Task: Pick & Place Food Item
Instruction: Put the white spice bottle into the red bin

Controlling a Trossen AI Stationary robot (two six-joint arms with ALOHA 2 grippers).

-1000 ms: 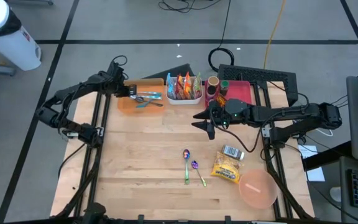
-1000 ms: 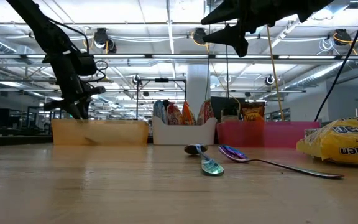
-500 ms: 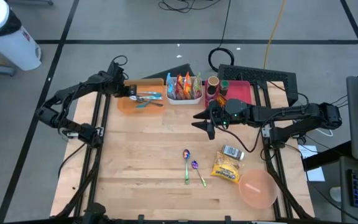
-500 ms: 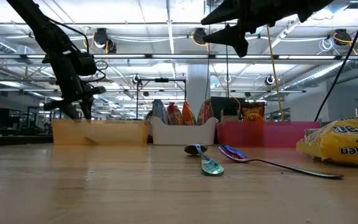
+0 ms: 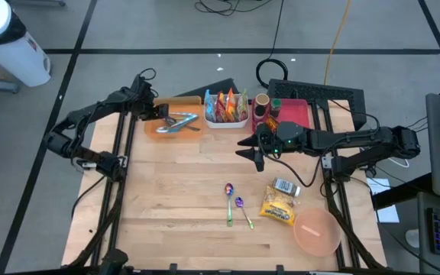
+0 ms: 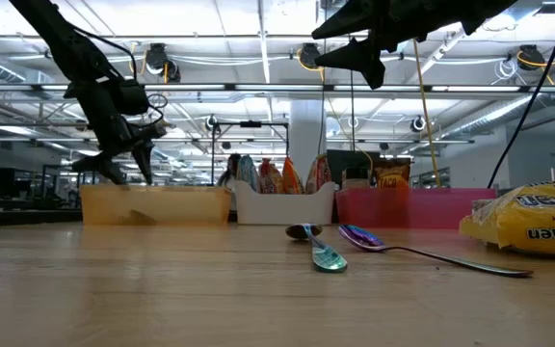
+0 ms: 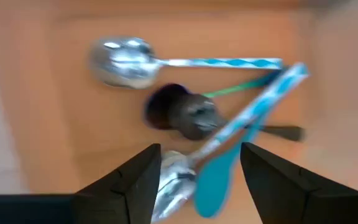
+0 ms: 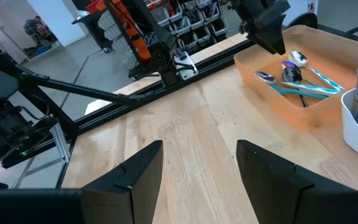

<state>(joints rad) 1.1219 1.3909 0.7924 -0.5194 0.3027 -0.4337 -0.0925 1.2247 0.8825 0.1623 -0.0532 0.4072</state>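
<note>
My left gripper (image 5: 159, 113) hangs open, pointing steeply down over the orange tray (image 5: 151, 133) at the far left. Several spoons (image 5: 179, 121) lie in that tray. One with a teal-and-white handle (image 7: 248, 122) lies aslant across the others, just beyond my open fingers. My right gripper (image 5: 248, 150) stands open high over the middle of the table, nothing between its fingers (image 8: 197, 174). A yellow ramen packet (image 5: 278, 206) and a small spice jar (image 5: 286, 187) lie flat on the wood at the near right.
A white bin of snack packets (image 5: 226, 108) and a pink tray (image 5: 297, 114) stand along the far edge. Two spoons (image 5: 235, 205) lie at the table's near middle. A pink bowl (image 5: 316, 231) sits at the near right corner. Bare wood lies at the left.
My left gripper has opened over the orange tray without shifting place. The teal-handled spoon has dropped and now lies slanted across the other spoons in the tray. My right arm has kept still.
</note>
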